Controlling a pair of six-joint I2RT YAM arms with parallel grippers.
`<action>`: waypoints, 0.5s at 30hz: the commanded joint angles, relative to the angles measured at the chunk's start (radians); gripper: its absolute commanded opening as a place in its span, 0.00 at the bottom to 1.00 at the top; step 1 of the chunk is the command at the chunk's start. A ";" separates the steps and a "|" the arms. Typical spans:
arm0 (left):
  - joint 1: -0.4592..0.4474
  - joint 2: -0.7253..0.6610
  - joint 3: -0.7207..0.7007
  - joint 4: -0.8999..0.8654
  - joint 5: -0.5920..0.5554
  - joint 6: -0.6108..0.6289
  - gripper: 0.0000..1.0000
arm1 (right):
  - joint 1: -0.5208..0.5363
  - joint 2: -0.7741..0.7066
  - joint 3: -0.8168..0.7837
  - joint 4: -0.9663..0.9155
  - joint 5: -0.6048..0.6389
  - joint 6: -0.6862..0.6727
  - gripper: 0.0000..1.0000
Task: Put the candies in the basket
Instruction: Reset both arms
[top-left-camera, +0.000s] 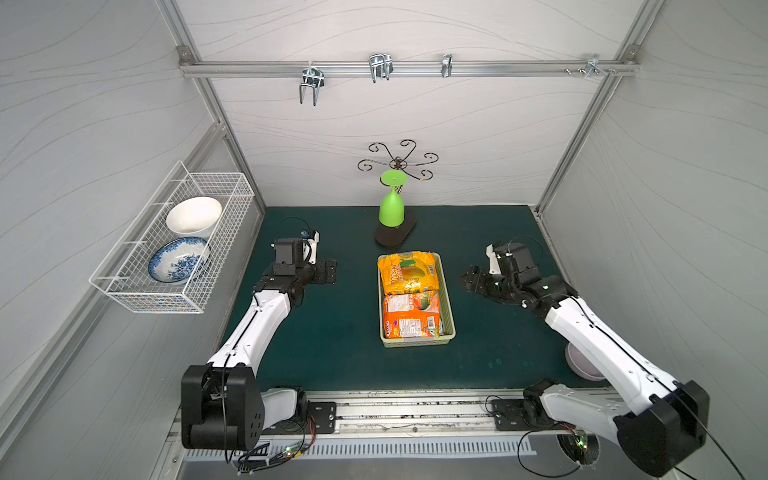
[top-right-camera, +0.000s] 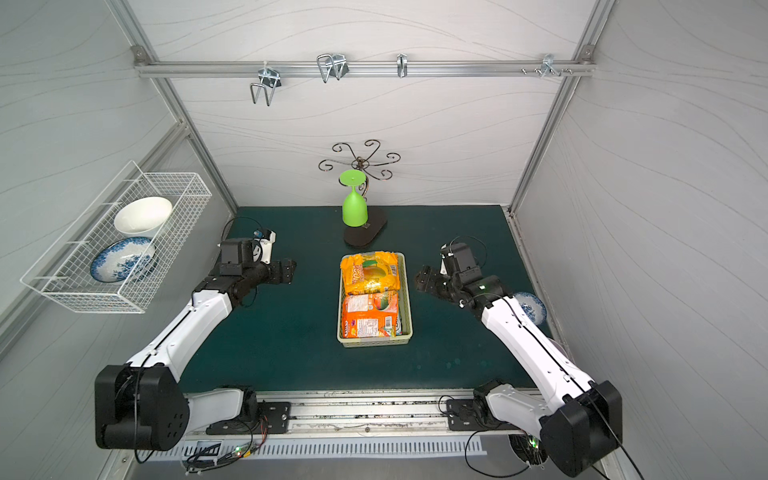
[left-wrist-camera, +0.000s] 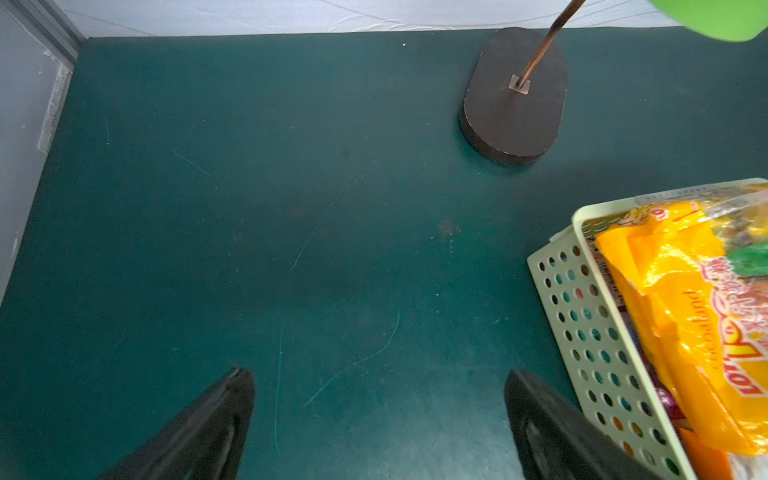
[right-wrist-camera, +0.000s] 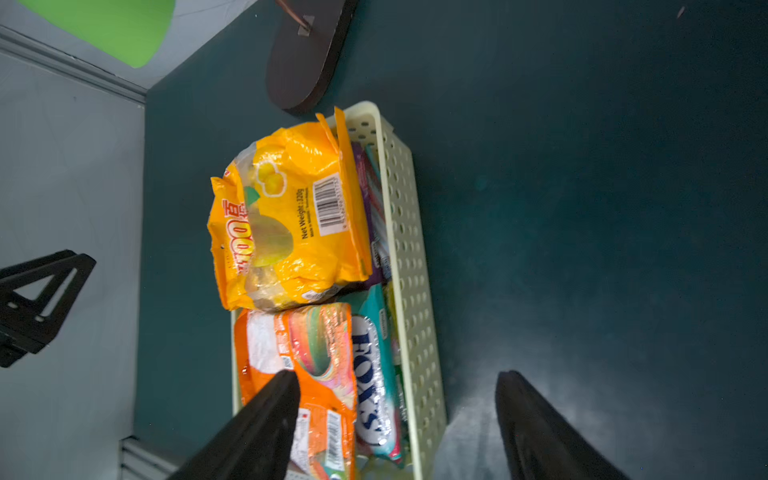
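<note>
Roughly midway across the dark green table mat (top-left-camera: 332, 357) sits the pale yellow-green perforated basket (top-left-camera: 415, 341), piled with candies: a yellow-orange bag (top-left-camera: 409, 272) at the end toward the mat's back edge, an orange bag (top-left-camera: 411, 318) at the front end, and a teal FOX'S bag (right-wrist-camera: 374, 374) wedged on edge along one long wall. Left gripper (top-left-camera: 330, 272) hangs off the basket's left side, fingers spread wide, nothing between them. Right gripper (top-left-camera: 467, 280) is near its right side, likewise spread and empty.
</note>
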 joint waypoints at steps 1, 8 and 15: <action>0.004 0.029 -0.077 0.252 -0.004 0.021 0.99 | -0.037 -0.027 0.015 -0.041 0.123 -0.173 0.84; 0.012 0.085 -0.237 0.545 0.023 0.048 0.99 | -0.109 -0.069 -0.054 0.096 0.204 -0.359 0.99; 0.018 0.163 -0.335 0.787 0.006 -0.002 0.99 | -0.180 -0.130 -0.197 0.329 0.188 -0.545 0.99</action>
